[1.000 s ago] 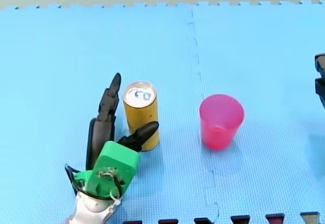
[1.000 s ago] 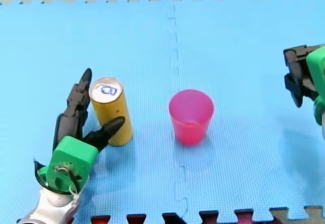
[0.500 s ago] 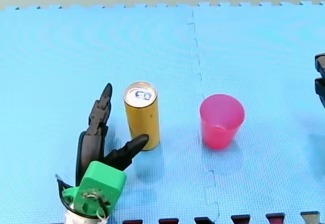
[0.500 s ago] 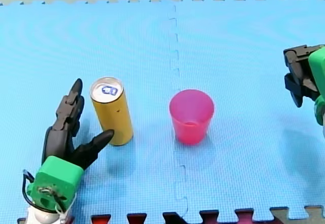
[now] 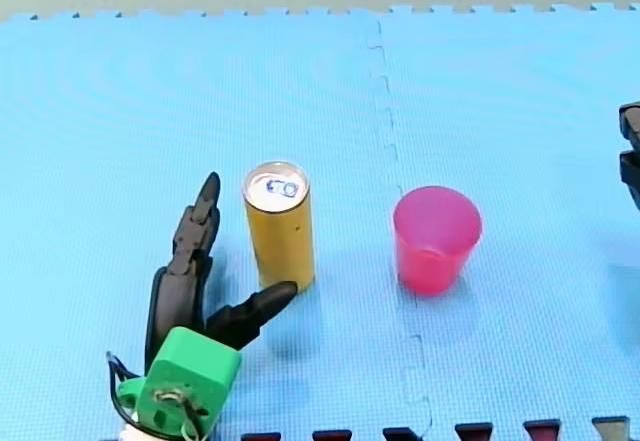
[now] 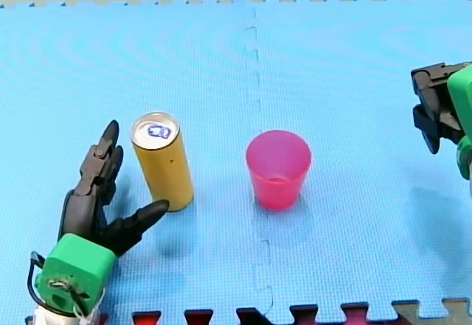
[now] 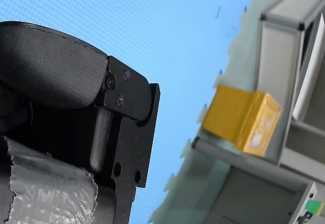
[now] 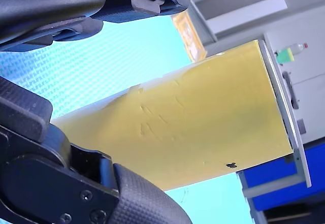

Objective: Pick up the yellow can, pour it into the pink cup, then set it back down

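The yellow can (image 5: 280, 231) is seen standing upright on the blue foam mat (image 5: 500, 91), left of the mat's seam and towards the near side. Its silver lid, marked in blue, faces up; what is inside cannot be told. To the right of it, apart from it and across the seam, the pink cup (image 5: 435, 241) is set upright with its mouth up, and its pink inner wall and bottom are seen.

The left hand (image 5: 190, 296) is placed just left of and nearer than the can, with its green wrist block at the near edge. Nothing is grasped by it and its fingers are not curled. The long fingers are pointed away along the can's left side, with a strip of mat seen between. The thumb (image 6: 140, 216) is reached towards the can's base; whether the can is touched cannot be told. In the second wrist view the can (image 8: 193, 117) is seen between black fingers (image 8: 51, 5).

The right hand (image 6: 435, 107) is held at the far right edge, well apart from the cup; how far it is closed cannot be told.
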